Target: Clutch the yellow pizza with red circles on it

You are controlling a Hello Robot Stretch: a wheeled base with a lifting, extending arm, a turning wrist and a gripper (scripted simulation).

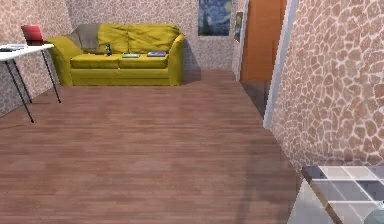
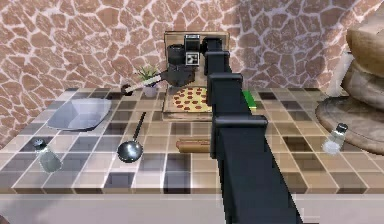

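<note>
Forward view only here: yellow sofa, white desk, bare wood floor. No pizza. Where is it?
Observer: The arm side view has the pizza, yellow with red circles, lying flat on a tiled counter.
Operator: Tool anywhere near it?
Observer: The tool shows just above the pizza in that picture. I cannot tell whether it is over the pizza or touching it.
Operator: Anything close by to avoid?
Observer: A ladle lies on the counter, left of the arm and nearer the camera than the pizza.
</note>
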